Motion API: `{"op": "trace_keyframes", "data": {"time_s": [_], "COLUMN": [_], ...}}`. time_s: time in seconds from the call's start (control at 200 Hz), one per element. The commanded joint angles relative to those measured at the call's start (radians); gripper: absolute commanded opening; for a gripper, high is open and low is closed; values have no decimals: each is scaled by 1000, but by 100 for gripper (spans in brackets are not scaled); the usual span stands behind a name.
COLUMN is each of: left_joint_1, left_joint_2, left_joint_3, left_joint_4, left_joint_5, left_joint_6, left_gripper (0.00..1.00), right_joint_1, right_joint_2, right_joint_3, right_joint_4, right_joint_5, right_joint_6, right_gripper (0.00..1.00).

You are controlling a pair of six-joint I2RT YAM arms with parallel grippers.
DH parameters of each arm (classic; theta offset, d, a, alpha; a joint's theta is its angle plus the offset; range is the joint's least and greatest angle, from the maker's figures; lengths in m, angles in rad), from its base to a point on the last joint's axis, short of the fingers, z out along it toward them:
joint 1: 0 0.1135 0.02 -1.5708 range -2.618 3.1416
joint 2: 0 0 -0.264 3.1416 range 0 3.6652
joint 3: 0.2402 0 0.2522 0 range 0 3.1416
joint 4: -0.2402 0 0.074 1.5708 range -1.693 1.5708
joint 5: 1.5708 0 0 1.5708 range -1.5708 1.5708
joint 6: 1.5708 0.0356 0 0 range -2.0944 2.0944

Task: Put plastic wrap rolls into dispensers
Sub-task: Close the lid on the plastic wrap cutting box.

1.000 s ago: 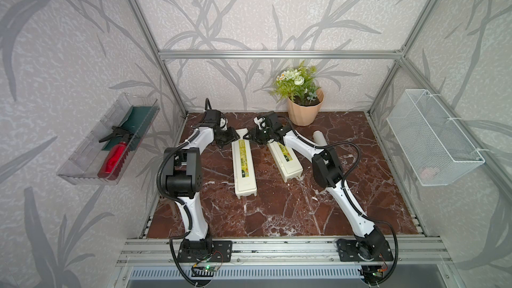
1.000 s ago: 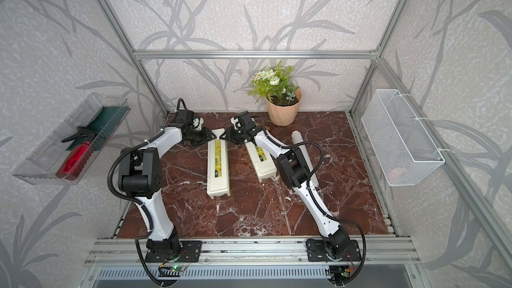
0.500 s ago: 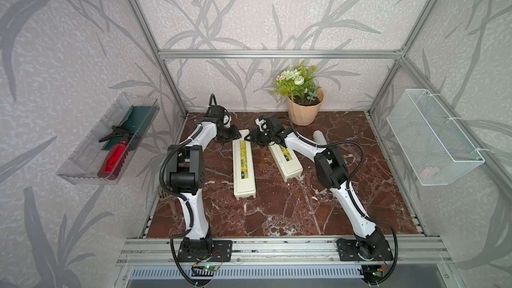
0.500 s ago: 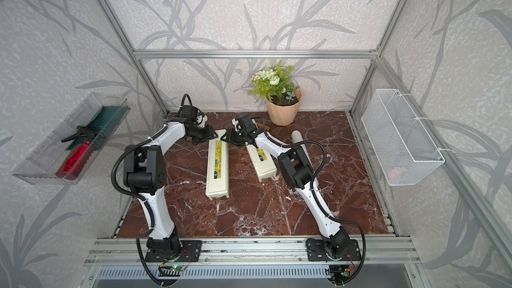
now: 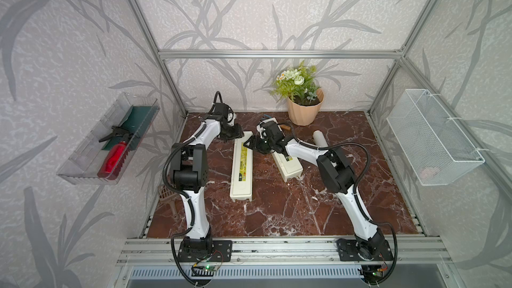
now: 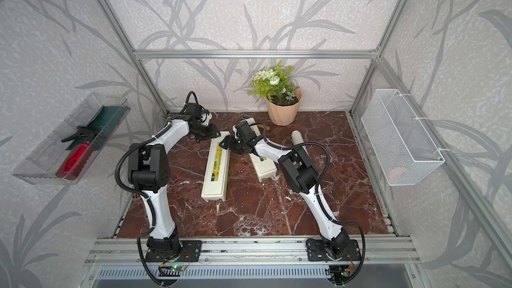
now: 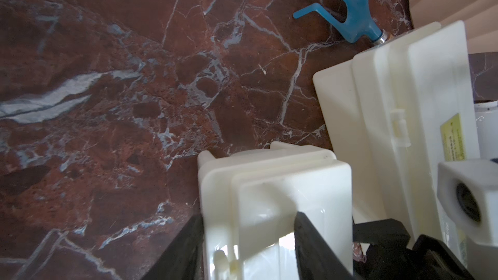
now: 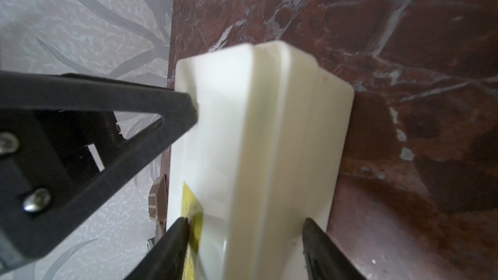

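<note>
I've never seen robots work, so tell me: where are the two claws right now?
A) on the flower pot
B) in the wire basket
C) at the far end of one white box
C: the left gripper and the right gripper both sit at the far end of the same dispenser.

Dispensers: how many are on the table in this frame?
2. One dispenser lies lengthwise left of the table's middle; the other dispenser lies angled beside it, its far part under the right arm. No sign of more.
</note>
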Motion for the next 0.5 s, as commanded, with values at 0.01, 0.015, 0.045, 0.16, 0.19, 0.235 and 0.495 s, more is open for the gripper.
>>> {"op": "trace_keyframes", "data": {"time_s": [0.01, 0.015, 0.045, 0.16, 0.19, 0.235, 0.495], "left_joint_1": [-51, -51, -51, -51, -52, -54, -105], "left_joint_2": [17, 15, 6, -30, -44, -72, -194], "left_joint_3": [-56, -55, -49, -26, -24, -24, -44], "left_joint_4": [-103, -104, -113, -147, -149, -143, -198], "left_joint_5": [-29, -31, -39, -113, -137, -165, -226], "left_joint_6": [44, 44, 41, 13, 4, -3, -53], "left_gripper": [54, 54, 54, 56, 57, 59, 98], "right_joint_1": [36, 36, 36, 36, 36, 36, -15], "right_joint_2": [-12, -14, -18, -2, -7, -31, -230], "right_joint_3": [-65, -66, -61, -45, -54, -89, -271], "right_joint_4": [-114, -114, -117, -117, -106, -68, 64], "right_joint_5": [30, 33, 40, 33, 35, 41, 38], "right_joint_6": [-63, -65, -78, -88, -89, -93, -128], "right_gripper": [68, 68, 68, 68, 68, 68, 99]}}
